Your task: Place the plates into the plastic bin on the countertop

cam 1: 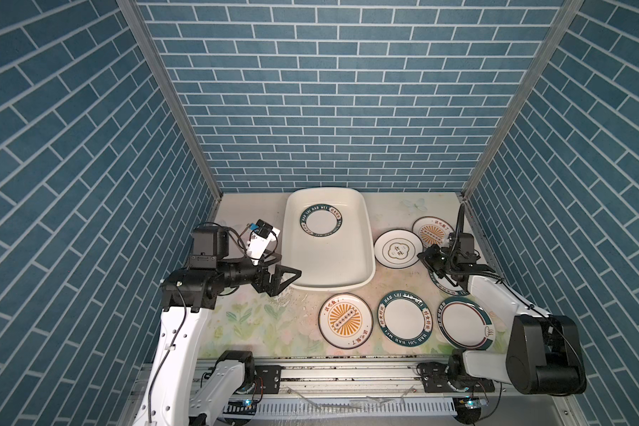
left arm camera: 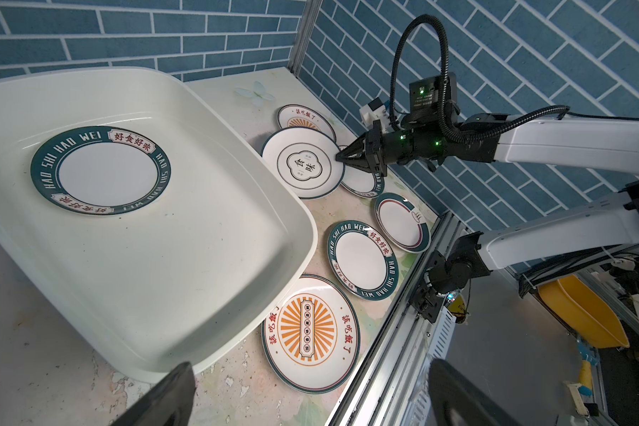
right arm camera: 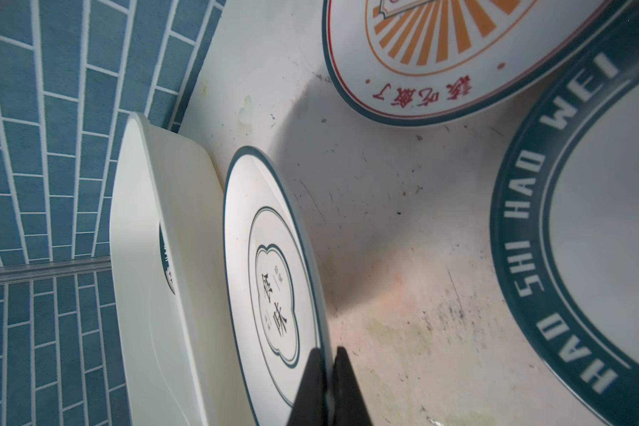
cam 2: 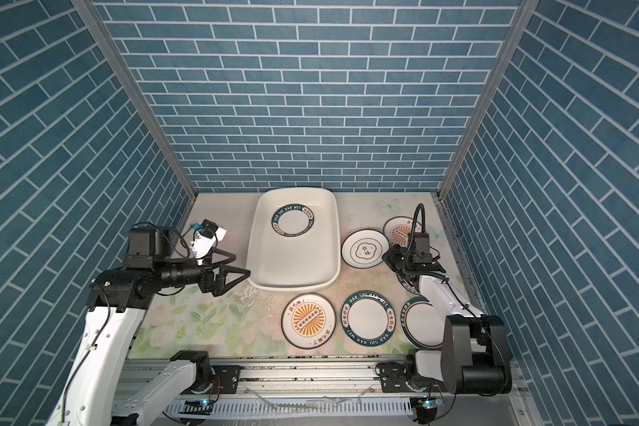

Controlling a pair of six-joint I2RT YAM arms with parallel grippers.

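Right of centre, our right gripper (cam 1: pixel 422 255) pinches the cloud plate (cam 1: pixel 397 248) by its rim, while our left gripper (cam 1: pixel 290 263) stands open centre-left.

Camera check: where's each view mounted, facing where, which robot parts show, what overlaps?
Both top views: high at the front, facing down and back over counter, bin, plates, left arm, right arm, left claw, right claw.
Left wrist: behind the open left claw, facing across the bin toward plates; own fingers and right arm show.
Right wrist: low behind the right claw, shut on the cloud plate's rim; fingers show.
Shared: both wrist views show cloud plate and bin.
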